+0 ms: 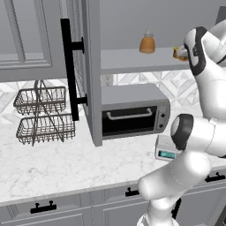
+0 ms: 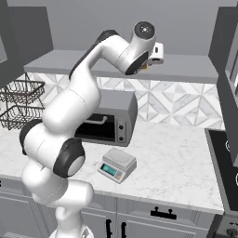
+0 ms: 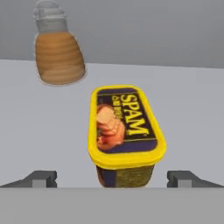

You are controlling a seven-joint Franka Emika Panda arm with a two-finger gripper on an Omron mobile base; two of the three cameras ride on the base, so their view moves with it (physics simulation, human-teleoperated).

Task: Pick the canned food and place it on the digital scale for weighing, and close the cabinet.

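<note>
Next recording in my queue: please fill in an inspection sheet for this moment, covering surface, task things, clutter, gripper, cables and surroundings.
Surface: white marbled counter; grey cabinet shelf above it.
Task things: yellow low tin of canned food stands on the shelf, label up; small light-grey digital scale on the counter, its plate bare; grey panelled cabinet door with long black bar handle stands open.
Clutter: orange ribbed bottle with pale cap on the shelf behind the tin, apart from it.
Gripper: gripper open, its fingers either side of the tin, not touching it.
Cables: nothing seen.
Surroundings: grey toaster oven, two-tier wire basket rack, patterned tile backsplash, stovetop edge.
</note>
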